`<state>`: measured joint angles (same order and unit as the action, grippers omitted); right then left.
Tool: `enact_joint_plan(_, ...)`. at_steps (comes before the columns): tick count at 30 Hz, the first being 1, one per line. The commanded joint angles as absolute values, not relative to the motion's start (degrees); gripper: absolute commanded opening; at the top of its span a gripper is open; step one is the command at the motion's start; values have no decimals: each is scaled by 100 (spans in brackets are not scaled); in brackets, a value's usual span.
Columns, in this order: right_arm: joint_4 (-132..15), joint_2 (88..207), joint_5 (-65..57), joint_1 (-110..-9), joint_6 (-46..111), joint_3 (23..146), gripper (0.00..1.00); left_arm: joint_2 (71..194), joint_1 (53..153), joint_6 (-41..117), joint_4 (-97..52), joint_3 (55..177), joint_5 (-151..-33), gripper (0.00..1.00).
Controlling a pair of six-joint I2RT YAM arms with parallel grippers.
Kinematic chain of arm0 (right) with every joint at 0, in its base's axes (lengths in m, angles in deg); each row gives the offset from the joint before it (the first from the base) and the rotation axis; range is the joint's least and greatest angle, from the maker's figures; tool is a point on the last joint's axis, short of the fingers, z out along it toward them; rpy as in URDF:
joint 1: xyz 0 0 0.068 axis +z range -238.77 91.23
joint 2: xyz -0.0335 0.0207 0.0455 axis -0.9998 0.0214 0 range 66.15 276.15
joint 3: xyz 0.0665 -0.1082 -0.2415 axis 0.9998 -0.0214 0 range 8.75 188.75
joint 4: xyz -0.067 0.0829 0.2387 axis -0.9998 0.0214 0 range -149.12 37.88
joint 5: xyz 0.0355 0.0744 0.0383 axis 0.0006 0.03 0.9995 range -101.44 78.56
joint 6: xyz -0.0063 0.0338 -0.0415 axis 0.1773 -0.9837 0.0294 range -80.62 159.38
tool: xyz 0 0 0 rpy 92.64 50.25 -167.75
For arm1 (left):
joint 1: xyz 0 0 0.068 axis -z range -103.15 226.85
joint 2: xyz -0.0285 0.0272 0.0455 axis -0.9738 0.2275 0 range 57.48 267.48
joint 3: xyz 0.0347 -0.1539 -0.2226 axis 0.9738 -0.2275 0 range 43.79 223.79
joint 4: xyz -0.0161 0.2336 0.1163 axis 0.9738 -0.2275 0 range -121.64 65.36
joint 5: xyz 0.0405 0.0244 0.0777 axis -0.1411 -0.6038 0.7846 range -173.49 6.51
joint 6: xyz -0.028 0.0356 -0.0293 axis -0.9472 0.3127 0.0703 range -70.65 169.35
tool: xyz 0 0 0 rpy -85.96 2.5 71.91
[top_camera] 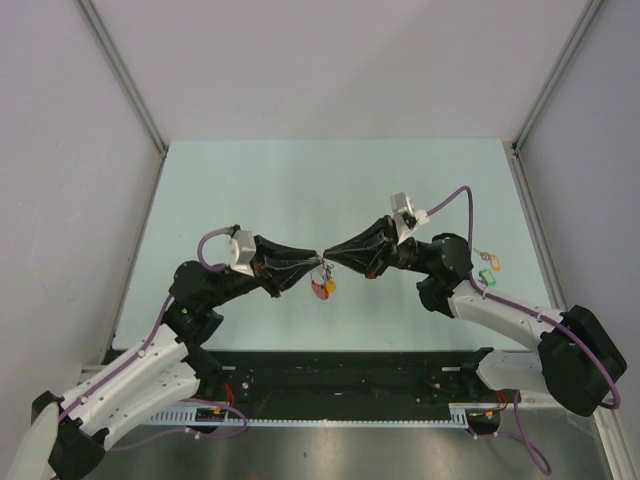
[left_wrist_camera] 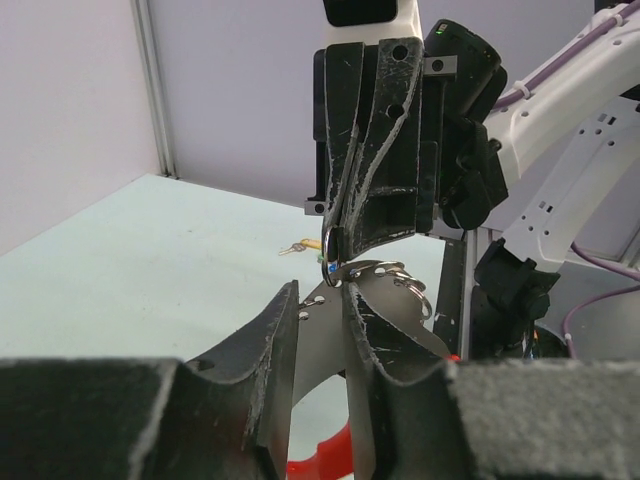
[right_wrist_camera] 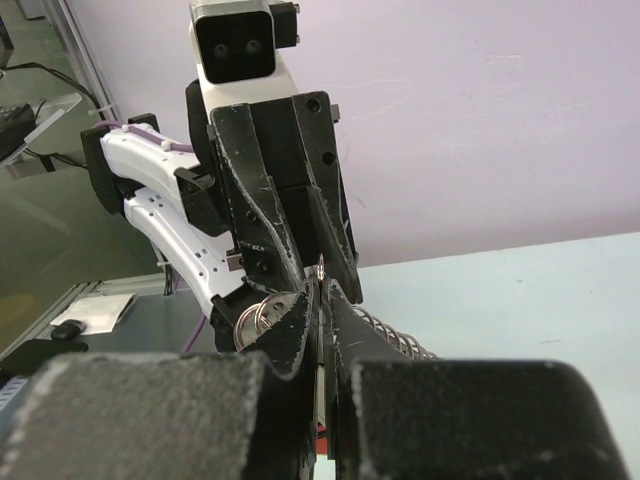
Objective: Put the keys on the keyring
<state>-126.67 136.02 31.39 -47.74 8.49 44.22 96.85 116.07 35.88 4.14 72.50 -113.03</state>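
Dangling keyring (top_camera: 323,285), long axis vertical

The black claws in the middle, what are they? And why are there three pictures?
They are the grippers of two robot arms bolted to a table. One picture looks down from above; the other two come from a camera on each wrist. The right gripper is shut, pinching what looks like the keyring; its red band and a yellow tag dangle below. The left gripper meets it, fingers slightly apart; whether it grips, I cannot tell. Other keys lie on the table's right side.
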Motion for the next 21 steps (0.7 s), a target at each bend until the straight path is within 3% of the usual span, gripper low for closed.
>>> enact_joint_plan(1, -13181, 13611, 3154, -4746, 835, 4452, 0, 9676, 11578, 3459, 771, 7332, -11469, 27)
enact_joint_plan(12, -13295, 13743, 3259, -4711, 835, 4452, 0, 9747, 11578, 3327, 841, 7411, -11574, 17)
enact_joint_plan(15, -13312, 13778, 3303, -4694, 862, 4444, 0, 9755, 11578, 3318, 841, 7403, -11592, 12)
enact_joint_plan(18, -13304, 13805, 3356, -4676, 914, 4452, 0, 9747, 11578, 3353, 771, 7420, -11548, 0)
enact_joint_plan(21, -13286, 13822, 3391, -4667, 976, 4452, 0, 9712, 11578, 3484, 587, 7455, -11539, 0)
